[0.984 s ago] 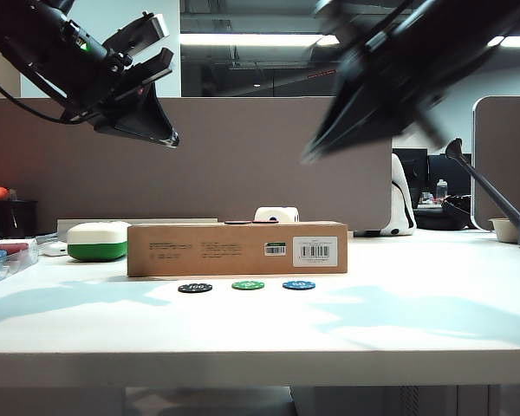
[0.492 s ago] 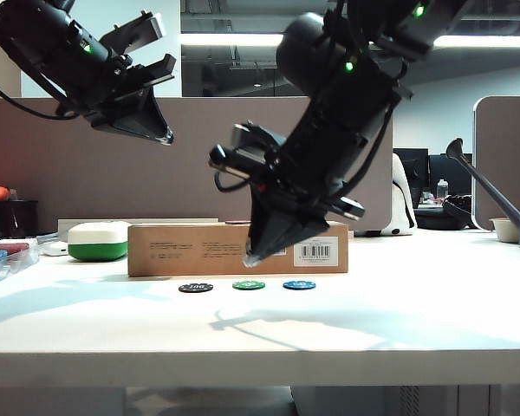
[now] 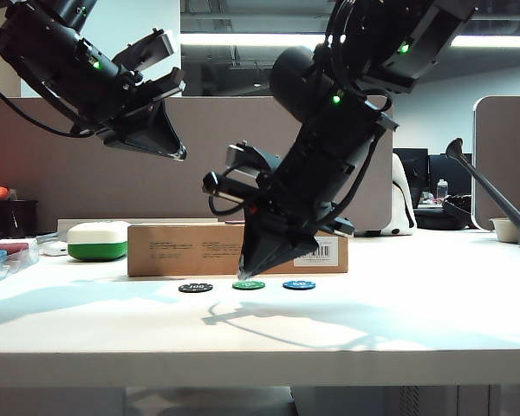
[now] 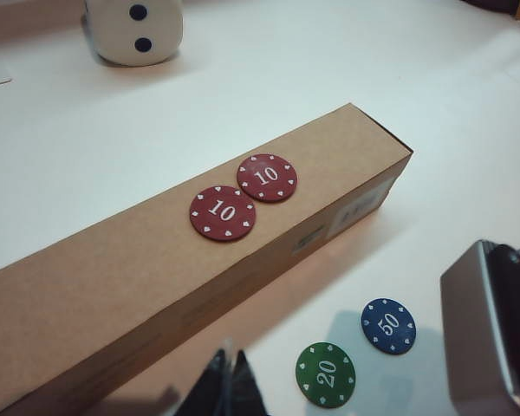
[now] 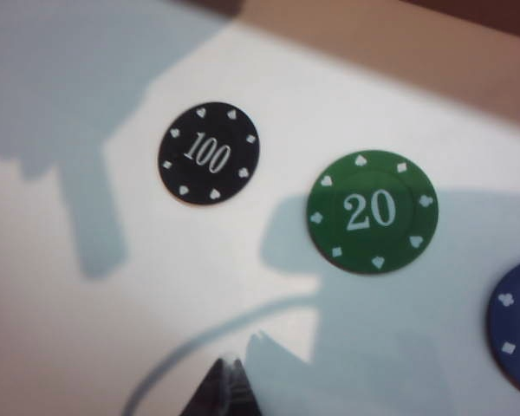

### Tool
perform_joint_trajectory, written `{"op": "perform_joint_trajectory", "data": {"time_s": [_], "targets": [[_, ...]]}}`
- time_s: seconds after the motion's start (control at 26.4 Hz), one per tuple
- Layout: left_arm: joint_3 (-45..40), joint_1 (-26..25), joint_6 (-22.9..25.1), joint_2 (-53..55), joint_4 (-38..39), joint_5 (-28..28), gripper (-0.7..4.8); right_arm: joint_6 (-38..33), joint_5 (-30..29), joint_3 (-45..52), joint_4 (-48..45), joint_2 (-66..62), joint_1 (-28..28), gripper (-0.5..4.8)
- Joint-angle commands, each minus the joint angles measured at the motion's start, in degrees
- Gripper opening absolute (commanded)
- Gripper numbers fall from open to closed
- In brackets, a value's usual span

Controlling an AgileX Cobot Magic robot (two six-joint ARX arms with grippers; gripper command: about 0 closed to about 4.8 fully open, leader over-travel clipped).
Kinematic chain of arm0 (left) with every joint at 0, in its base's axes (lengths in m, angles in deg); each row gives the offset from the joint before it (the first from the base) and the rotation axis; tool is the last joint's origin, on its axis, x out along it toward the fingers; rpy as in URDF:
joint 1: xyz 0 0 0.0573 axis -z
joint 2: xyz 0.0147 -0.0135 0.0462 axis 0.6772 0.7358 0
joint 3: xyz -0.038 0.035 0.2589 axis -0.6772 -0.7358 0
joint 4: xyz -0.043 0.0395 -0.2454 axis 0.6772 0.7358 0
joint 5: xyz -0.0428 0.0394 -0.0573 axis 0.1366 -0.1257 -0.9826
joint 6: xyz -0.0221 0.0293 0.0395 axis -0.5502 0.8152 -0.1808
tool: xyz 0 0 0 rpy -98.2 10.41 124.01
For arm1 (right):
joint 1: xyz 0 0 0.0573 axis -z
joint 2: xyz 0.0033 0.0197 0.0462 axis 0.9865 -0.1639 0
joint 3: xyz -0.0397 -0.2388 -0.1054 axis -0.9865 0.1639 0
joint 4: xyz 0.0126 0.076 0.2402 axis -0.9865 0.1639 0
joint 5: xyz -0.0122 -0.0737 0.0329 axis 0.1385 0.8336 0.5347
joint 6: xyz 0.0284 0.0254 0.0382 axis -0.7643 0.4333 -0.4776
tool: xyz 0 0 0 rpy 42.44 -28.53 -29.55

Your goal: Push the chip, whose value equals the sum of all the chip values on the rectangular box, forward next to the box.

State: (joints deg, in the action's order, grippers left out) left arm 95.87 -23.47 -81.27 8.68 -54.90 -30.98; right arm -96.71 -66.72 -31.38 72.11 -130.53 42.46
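The chip (image 5: 372,212), green and marked 20, lay flat on the white table (image 3: 416,329) in front of the rectangular box (image 3: 191,250), apart from it, the middle one in a row of three. A black chip (image 5: 209,153) marked 100 lay on one side of it and a blue chip (image 4: 388,326) marked 50 on the other, none of them touching. On the box's top sat two red chips (image 4: 223,213), each marked 10, just beside each other.

The right gripper (image 3: 243,272) reached across the middle, its tip pointing down just above the table at the green chip's near side, fingers pressed together into one point. The left gripper (image 3: 175,149) hung high above the left end of the box, its fingers likewise closed together. A white-and-green case (image 3: 98,240) stood beside the box's left end, and a white die (image 4: 135,30) lay beyond the box.
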Motion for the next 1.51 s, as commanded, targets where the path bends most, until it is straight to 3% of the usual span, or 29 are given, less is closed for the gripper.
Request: {"op": "perform_joint_trajectory", "data": {"time_s": [0.04,0.45,0.57,1.17,1.51], "targets": [[0.2,0.1,0.0,-0.2,-0.8,-0.4,-0.05,1.2,1.2,-0.4,-1.9,-1.0,0.0,-0.06],[0.2,0.1,0.0,-0.2,-0.8,-0.4,-0.05,2.5,5.2,-2.9,-0.7,-5.4,0.1,-0.06],[0.2,0.1,0.0,-0.2,-0.8,-0.4,-0.05,2.9,9.1,-5.1,2.1,-5.5,0.1,-0.06],[0.2,0.1,0.0,-0.2,-0.8,-0.4,-0.05,4.0,8.7,-5.7,-0.2,-10.3,0.5,-0.06],[0.2,0.1,0.0,-0.2,-0.8,-0.4,-0.05,3.9,13.8,-5.7,-3.1,-11.3,1.7,-0.06]]}}
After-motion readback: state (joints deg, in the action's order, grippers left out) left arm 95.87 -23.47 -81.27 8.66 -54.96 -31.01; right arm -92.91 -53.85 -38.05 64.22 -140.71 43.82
